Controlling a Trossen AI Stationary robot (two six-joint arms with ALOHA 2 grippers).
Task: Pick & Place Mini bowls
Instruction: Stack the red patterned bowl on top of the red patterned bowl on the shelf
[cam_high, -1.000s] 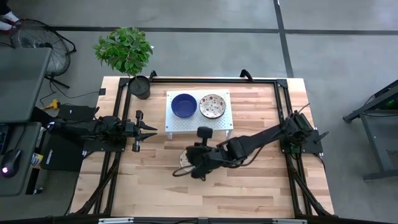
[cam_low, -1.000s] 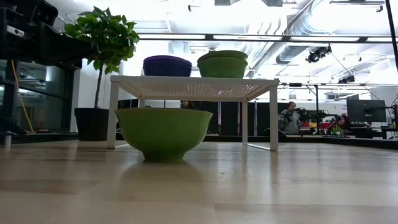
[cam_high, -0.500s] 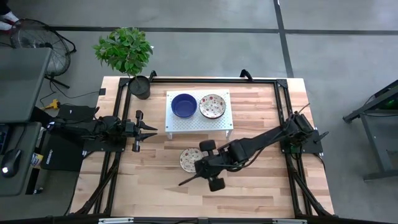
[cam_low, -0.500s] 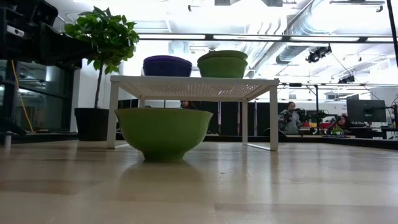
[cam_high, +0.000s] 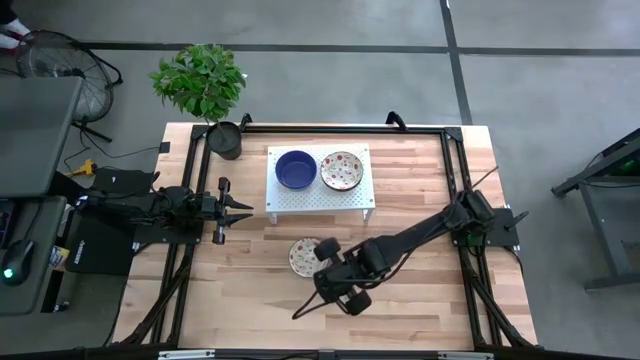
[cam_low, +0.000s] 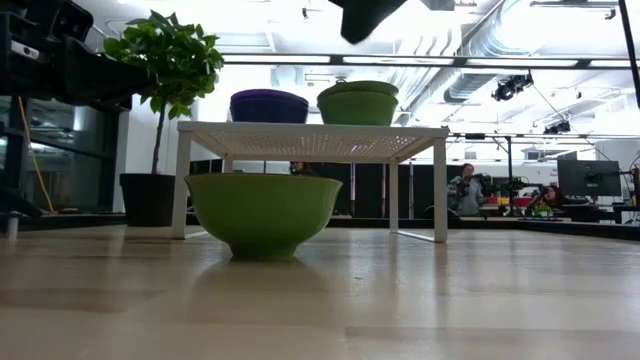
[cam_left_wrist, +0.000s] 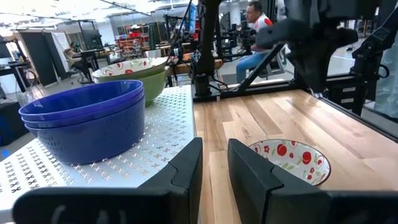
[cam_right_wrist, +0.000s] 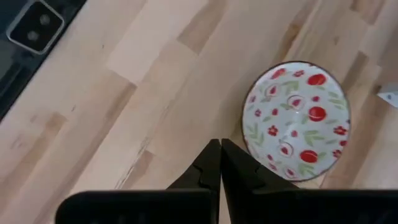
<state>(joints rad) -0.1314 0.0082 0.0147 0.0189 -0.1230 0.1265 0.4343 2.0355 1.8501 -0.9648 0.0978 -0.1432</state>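
Observation:
One mini bowl (cam_high: 303, 256), cream with red-and-green flowers inside (cam_right_wrist: 296, 121) and green outside (cam_low: 263, 213), stands on its foot on the wooden table. Two stacks stand on the white rack (cam_high: 320, 195): deep blue bowls (cam_high: 295, 169) and green ones with a floral inside (cam_high: 342, 170). My right gripper (cam_high: 303, 309) (cam_right_wrist: 219, 163) hangs shut above bare table, on the near side of the table bowl, slanting down; its dark tip shows in the low view's upper edge (cam_low: 362, 15). My left gripper (cam_high: 238, 209) (cam_left_wrist: 214, 165) waits open and level at the table's left.
A black pot with a green plant (cam_high: 225, 138) stands at the far left corner. A black frame (cam_high: 455, 150) runs round the table's edges. Bare wood lies near and right of the table bowl. People sit in the room behind (cam_low: 465, 188).
My right gripper has gone from over the table bowl toward the table's near edge and down, staying shut. It has tipped to point more steeply downward and rolled. The bowl, covered before in the high view, now shows whole and has stayed in place.

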